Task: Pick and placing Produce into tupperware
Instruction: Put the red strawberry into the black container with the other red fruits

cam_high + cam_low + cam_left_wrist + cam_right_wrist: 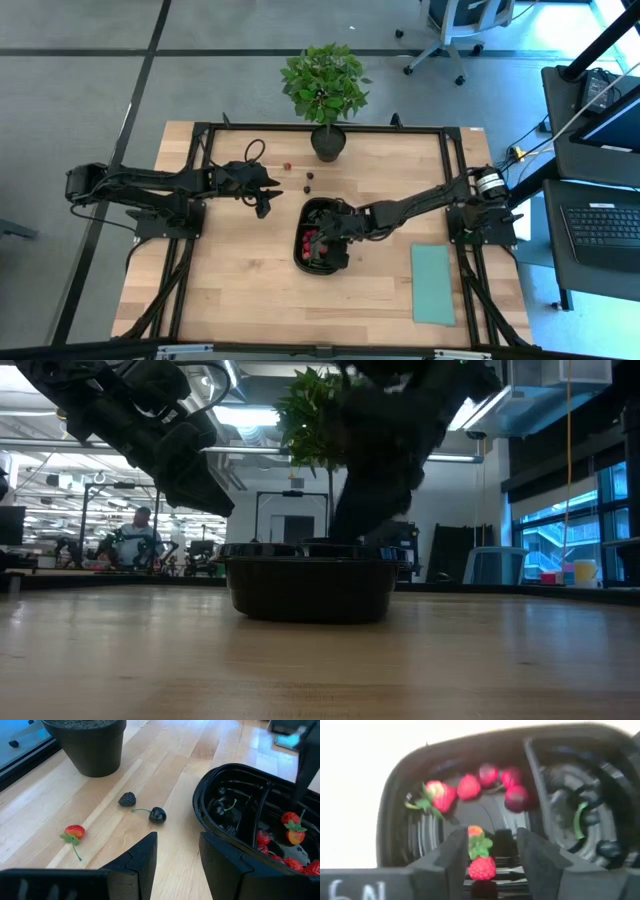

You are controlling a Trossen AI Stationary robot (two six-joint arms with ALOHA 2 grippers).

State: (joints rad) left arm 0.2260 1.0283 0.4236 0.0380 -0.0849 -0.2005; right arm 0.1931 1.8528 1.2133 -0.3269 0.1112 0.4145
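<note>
The black oval tray (322,238) stands mid-table, with red fruit (470,786) in one compartment and dark fruit (220,810) in the other. My right gripper (326,236) hangs open over the red compartment. A small strawberry (481,866) lies below, between its fingers (454,854), touching neither. My left gripper (266,203) is open and empty, left of the tray. On the table beyond it lie a strawberry (74,832), a blackberry (127,799) and a dark cherry (157,814).
A potted green plant (325,85) stands at the table's far edge, its black pot (90,745) close behind the loose fruit. A pale teal sheet (432,283) lies flat near the right front. A person (135,530) sits far back in the room.
</note>
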